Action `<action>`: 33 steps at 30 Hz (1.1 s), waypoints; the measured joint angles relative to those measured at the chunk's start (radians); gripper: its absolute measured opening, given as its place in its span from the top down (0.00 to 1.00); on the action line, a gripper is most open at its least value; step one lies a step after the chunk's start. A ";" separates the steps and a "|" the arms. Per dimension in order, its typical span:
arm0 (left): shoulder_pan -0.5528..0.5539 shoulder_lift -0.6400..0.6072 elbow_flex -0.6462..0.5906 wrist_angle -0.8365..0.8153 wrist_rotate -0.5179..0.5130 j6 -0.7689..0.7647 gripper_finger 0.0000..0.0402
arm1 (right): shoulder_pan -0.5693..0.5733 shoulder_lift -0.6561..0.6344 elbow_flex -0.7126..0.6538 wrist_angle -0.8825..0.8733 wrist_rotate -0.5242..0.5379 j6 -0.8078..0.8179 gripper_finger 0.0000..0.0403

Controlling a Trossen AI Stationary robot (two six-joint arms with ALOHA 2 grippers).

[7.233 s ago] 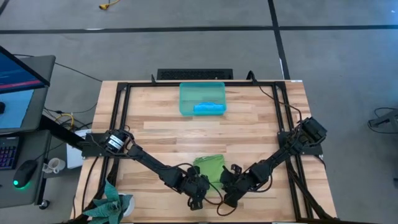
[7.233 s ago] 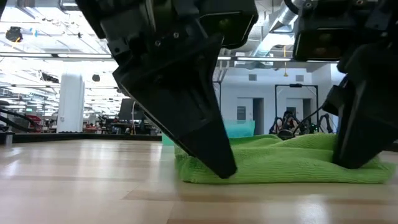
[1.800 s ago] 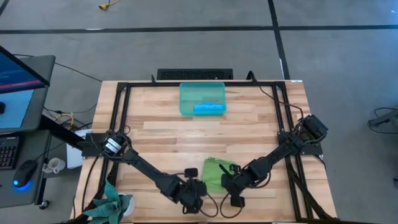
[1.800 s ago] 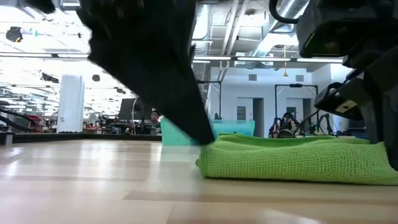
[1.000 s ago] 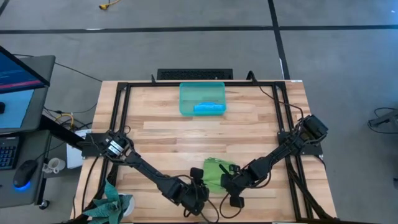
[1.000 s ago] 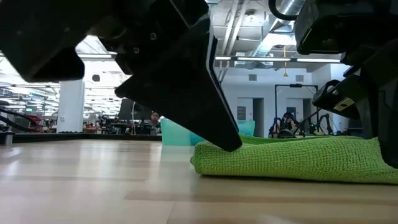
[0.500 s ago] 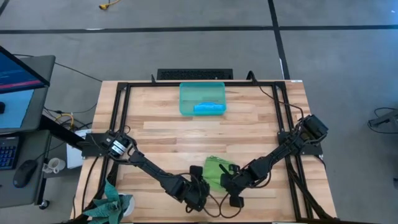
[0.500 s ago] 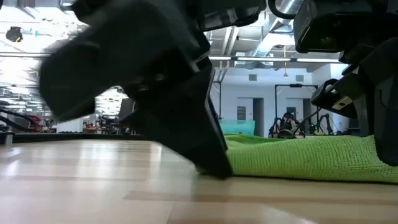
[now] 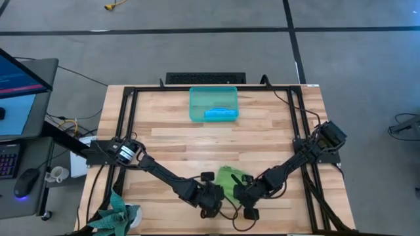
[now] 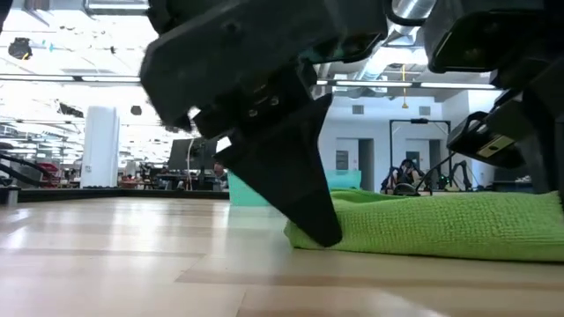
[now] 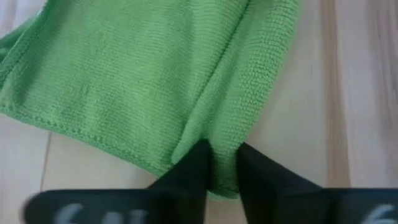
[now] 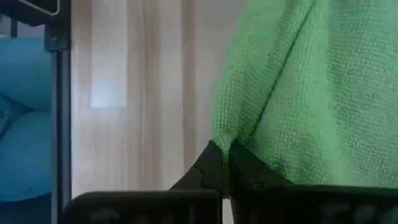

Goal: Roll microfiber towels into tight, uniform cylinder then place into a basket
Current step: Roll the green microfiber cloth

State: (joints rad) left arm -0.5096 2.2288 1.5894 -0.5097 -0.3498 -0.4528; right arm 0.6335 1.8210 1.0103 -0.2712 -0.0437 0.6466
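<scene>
A lime green towel (image 9: 230,177) lies flat on the wood table near its front edge, partly folded, with a ridge running through it (image 11: 249,81). My left gripper (image 9: 213,195) is at the towel's near left corner and my right gripper (image 9: 241,194) at its near right corner, both slanting down and shut on the cloth. In the low view the left finger (image 10: 308,211) stands at the towel's left end (image 10: 304,233). The teal basket (image 9: 197,105) stands at the far middle of the table, with a rolled sky-blue towel (image 9: 220,114) lying in it. My left gripper (image 11: 221,152) pinches a raised fold of the green towel (image 11: 221,134) between its two fingers, at the near edge. The fingers slant down from the near left. The rest of the towel lies on the table. My right gripper (image 12: 222,148) pinches the towel's folded edge (image 12: 225,127) between its two fingers at their free ends, slanting down from the near right. The cloth rises slightly at the fingers and otherwise rests on the table.
A black frame (image 9: 128,131) runs along the table's sides. Loose cables (image 9: 230,219) lie by the front edge and a small plant (image 9: 117,213) stands at the near left corner. Bare wood lies between the towel and the basket.
My left gripper has moved a little toward the table's right and far edges, onto the green towel's near left corner, and has rolled about its own axis. The towel's left end has shifted slightly. My right gripper has moved a little and turned.
</scene>
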 joint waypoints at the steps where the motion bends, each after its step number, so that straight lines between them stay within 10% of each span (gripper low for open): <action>1: -0.001 -0.002 0.009 -0.009 0.014 -0.002 0.88 | 0.003 0.000 0.000 0.000 -0.004 0.000 0.95; 16: 0.008 -0.003 0.158 -0.027 0.560 -0.387 0.97 | 0.078 -0.001 0.003 0.199 -0.236 0.002 0.96; 33: 0.104 -0.002 0.156 -0.180 0.678 -0.562 0.96 | -0.035 -0.001 0.000 0.079 -0.211 0.071 0.96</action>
State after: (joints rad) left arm -0.4057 2.2265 1.7454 -0.6896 0.3285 -1.0149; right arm 0.5986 1.8198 1.0107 -0.1922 -0.2545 0.7177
